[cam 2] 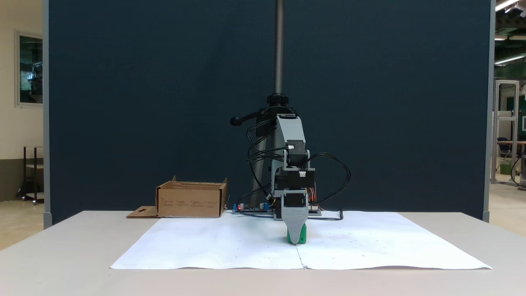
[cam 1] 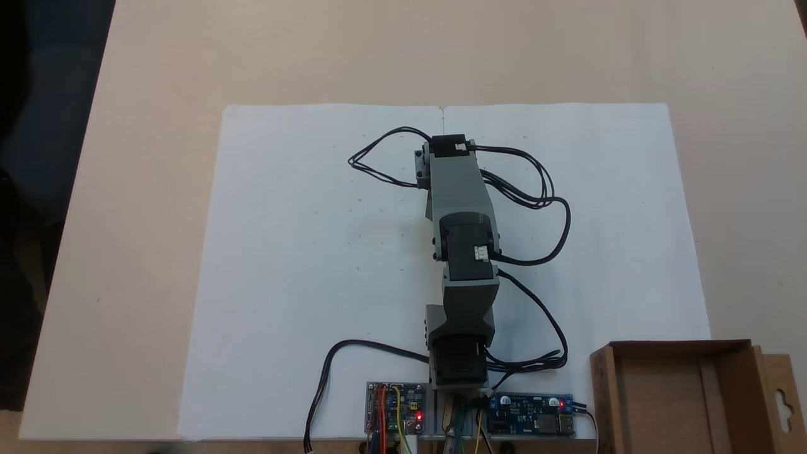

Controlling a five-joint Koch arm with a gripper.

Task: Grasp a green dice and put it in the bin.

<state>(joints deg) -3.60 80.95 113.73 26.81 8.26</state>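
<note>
In a fixed view from the front, my gripper (cam 2: 296,237) points straight down onto the white paper, its grey front finger (cam 2: 296,222) facing the camera. The green dice (cam 2: 303,237) sits on the paper right behind that fingertip, with green showing on both sides of it. The second jaw is hidden behind the first, so the grip cannot be judged. In the fixed view from above, the stretched-out arm (cam 1: 460,208) covers both gripper and dice. The bin, a shallow brown cardboard box (cam 1: 603,394) (cam 2: 191,202), stands beside the arm's base with nothing inside.
A large white paper sheet (cam 1: 302,265) covers the tan table (cam 1: 139,189). Circuit boards (cam 1: 396,416) and looping black cables (cam 1: 542,202) sit around the base. A metal pole (cam 2: 279,45) and a dark blue partition stand behind the arm.
</note>
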